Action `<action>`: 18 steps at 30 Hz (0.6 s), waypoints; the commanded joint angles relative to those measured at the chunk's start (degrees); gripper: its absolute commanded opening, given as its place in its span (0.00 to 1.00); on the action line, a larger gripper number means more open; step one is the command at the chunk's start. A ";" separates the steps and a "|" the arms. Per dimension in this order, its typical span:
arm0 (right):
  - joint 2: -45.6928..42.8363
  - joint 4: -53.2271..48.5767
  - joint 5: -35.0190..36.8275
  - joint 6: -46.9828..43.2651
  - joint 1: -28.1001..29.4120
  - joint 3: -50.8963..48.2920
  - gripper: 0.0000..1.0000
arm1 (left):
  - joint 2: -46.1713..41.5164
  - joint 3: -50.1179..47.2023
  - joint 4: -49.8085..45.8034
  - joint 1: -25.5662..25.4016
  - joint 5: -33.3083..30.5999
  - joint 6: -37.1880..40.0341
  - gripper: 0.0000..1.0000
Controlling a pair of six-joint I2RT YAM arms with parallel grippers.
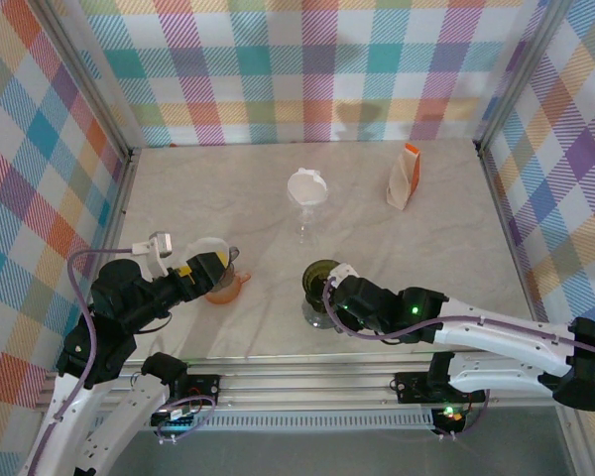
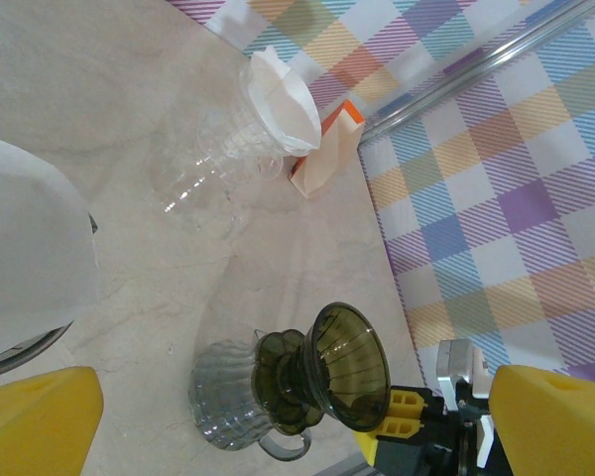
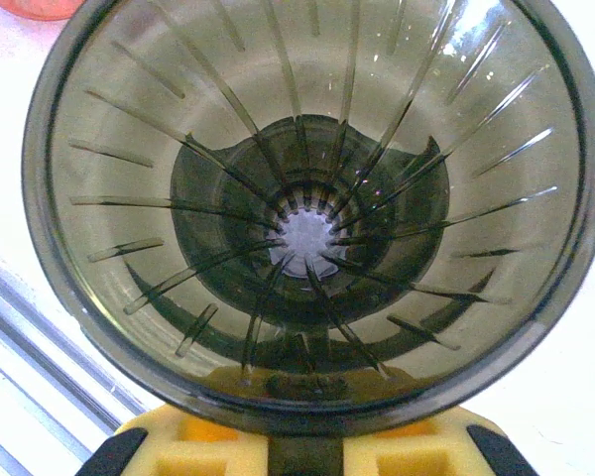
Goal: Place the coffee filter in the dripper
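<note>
Left claw: yellow pads spread wide, nothing pinched between them. White paper coffee filter sits just beside the left pad, on its outer side. From the top view it lies over a grey dripper on an orange-pink carafe just below the claw; cannot tell whether it is seated in that or lifted off it. Target, as judged: dark olive dripper on a ribbed glass carafe, ahead of the left claw and towards its right pad, well apart from the filter. Right claw: its wrist camera looks straight down the dripper's ribbed cone, which has no paper in it. The rim crosses directly in front of the yellow fingertips, which look close together. They pinch the dripper. A second filter stands in a clear glass stand, far ahead of both claws, with an orange-and-white filter box near it. Task judged not yet done. Risks: (1) with the pads spread there is no hold on the paper, and a shallow or one-sided pinch could crease it or let it slip in transit. (2) The right claw occupies one side of the dripper's rim, so the left claw could strike it on approach, or the filter edge could catch on it and seat askew on the ribs. (3) The dripper is perched on glass, so a sideways nudge could tip the pair. (4) If the right claw lets go, pressing the paper down could shift the dripper.
</note>
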 commanded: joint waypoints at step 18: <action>-6.62 -0.65 9.74 4.00 0.32 0.22 0.69 | 0.15 0.20 0.80 -0.37 0.75 0.05 1.00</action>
